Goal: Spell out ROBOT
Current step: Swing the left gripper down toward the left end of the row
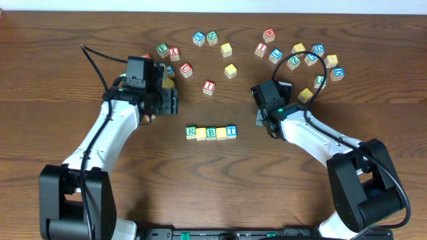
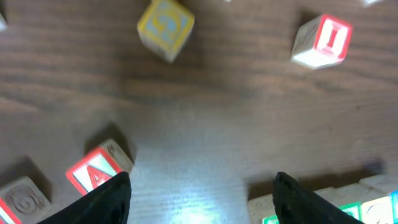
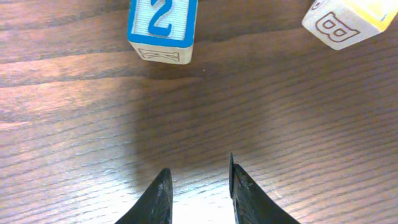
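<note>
Overhead straight down over table [image 1: 220,183], both wrist views close above it

dark brown grained wooden table [image 1: 220,180]; green-framed wooden letter cube [image 1: 191,132]; blue-bordered square wooden block [image 3: 161,22] (blue numeral on white).

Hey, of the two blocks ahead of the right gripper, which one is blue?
The block with the blue 2, ahead and left in the right wrist view. The other block, off to the right, is yellow with a dark letter.
</note>
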